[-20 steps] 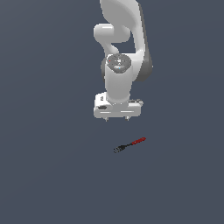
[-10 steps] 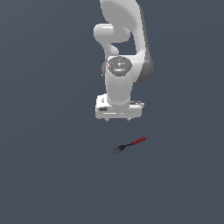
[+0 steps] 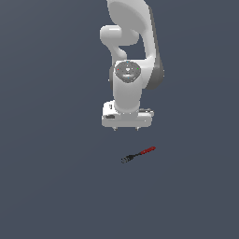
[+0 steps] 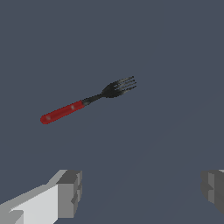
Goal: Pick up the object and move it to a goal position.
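Only the arm has moved slightly since the earlier frames: the gripper [image 3: 126,128] hangs spread wide and empty, apart from the fork [image 3: 138,155], which lies flat on the table [image 3: 51,177].

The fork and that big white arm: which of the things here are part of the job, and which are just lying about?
Part of the job:
- fork, red handle, dark prongs, lying on the floor
- gripper, fingers spread open, apart from the fork

Just lying about:
- nothing else; only the plain grey floor
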Tool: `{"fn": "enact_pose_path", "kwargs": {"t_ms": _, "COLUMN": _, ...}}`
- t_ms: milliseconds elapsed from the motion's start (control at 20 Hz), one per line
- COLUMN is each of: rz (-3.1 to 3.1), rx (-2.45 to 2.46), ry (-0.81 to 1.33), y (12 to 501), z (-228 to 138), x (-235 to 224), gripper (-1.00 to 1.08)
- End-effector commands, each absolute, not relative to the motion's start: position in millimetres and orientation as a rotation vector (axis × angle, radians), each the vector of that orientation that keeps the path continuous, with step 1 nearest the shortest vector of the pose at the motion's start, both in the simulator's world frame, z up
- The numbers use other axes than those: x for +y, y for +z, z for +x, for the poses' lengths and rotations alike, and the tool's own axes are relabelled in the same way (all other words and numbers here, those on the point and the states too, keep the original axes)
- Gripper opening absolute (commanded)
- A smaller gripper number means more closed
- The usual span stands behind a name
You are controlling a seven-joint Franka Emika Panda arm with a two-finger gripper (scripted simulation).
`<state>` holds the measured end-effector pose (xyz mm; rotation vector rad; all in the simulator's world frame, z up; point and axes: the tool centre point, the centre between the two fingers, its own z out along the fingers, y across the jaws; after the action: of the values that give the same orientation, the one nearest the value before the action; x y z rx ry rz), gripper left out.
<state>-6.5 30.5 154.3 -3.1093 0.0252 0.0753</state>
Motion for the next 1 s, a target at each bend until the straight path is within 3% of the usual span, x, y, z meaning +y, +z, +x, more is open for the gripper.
{"fn": "enact_pose_path", "kwargs": {"t_ms": 0, "rz": -3.109, "rx": 0.058, "ry": 0.075, "y": 153, "z": -5, "x": 32, "gripper": 1.00}}
{"fn": "enact_pose_path", "kwargs": {"t_ms": 950, "rz": -3.048, "rx": 0.655, "ry": 0.066, "y": 122, "z": 18, "x": 53, "gripper": 1.00}}
